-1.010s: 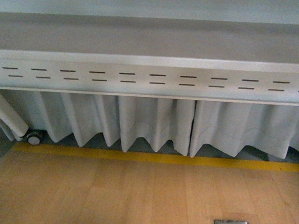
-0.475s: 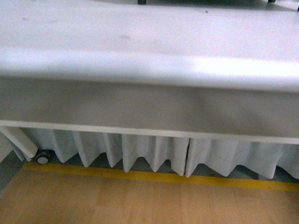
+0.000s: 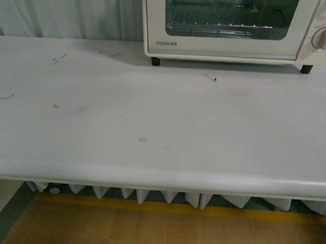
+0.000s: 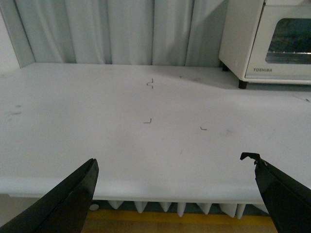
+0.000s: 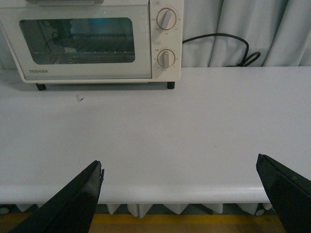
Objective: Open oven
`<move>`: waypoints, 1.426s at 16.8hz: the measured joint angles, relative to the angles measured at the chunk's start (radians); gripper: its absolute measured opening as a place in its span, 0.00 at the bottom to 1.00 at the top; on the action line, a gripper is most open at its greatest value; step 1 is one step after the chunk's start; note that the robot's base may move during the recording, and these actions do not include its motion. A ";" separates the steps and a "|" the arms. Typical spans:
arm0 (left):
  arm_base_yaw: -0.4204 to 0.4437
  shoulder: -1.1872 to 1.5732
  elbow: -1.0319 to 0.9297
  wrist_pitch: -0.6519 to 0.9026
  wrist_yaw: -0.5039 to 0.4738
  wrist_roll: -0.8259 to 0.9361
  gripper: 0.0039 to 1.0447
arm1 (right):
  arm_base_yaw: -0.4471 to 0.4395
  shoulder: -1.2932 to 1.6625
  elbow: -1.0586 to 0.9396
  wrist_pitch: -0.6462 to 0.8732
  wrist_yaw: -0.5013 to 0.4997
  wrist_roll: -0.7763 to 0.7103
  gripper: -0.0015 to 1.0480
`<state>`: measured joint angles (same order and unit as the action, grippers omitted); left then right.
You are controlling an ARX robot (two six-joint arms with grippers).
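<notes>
**Facing a closed oven across a bare white table**

Nearest the robot lay a wooden floor (image 3: 148, 231) with a yellow stripe (image 3: 176, 209) along it, just before the pleated skirt (image 3: 149, 195) hanging under the table (image 3: 152, 127). Both claws hung at the table's near edge, touching nothing. The left gripper (image 4: 169, 158) was spread wide and empty, and the right gripper (image 5: 180, 161) was also wide and empty.

Beyond them the white tabletop carried only a few small dark scuffs (image 3: 59, 58).

The oven (image 3: 224, 47) stood at the far side of the table, right of centre in the front view and well apart from both claws. It rested on short dark feet (image 3: 155, 61), its brand name on the lower left of the front. Its door was upright and shut, with a wire rack showing through the dark glass (image 5: 77, 41). Two beige knobs (image 5: 167, 18) sat one above the other beside the door. A pale bar (image 5: 63, 2) above the glass may have been the handle, but the frame cut it off.

A black cord (image 5: 228, 43) looped behind the oven, against a grey-white curtain (image 4: 121, 29).
</notes>
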<state>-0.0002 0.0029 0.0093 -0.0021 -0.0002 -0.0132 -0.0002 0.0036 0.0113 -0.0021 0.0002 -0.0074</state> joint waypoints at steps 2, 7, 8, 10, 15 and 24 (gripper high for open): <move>0.000 0.000 0.000 -0.005 0.000 0.000 0.94 | 0.000 0.000 0.000 -0.003 0.000 0.000 0.94; 0.000 0.000 0.000 -0.002 -0.001 0.000 0.94 | 0.000 -0.001 0.000 -0.002 -0.001 0.000 0.94; 0.000 0.000 0.000 -0.002 0.001 0.001 0.94 | 0.000 -0.001 0.000 -0.002 0.000 0.000 0.94; 0.000 0.000 0.000 -0.001 -0.002 0.002 0.94 | 0.000 -0.001 0.000 -0.002 0.000 0.000 0.94; 0.000 0.000 0.000 -0.003 0.000 0.003 0.94 | 0.000 0.000 0.000 -0.004 0.001 0.000 0.94; 0.000 0.000 0.000 -0.002 0.000 0.003 0.94 | 0.000 0.000 0.000 -0.003 0.000 0.000 0.94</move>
<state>-0.0002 0.0032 0.0097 -0.0044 -0.0002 -0.0105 -0.0002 0.0036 0.0113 -0.0051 0.0002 -0.0078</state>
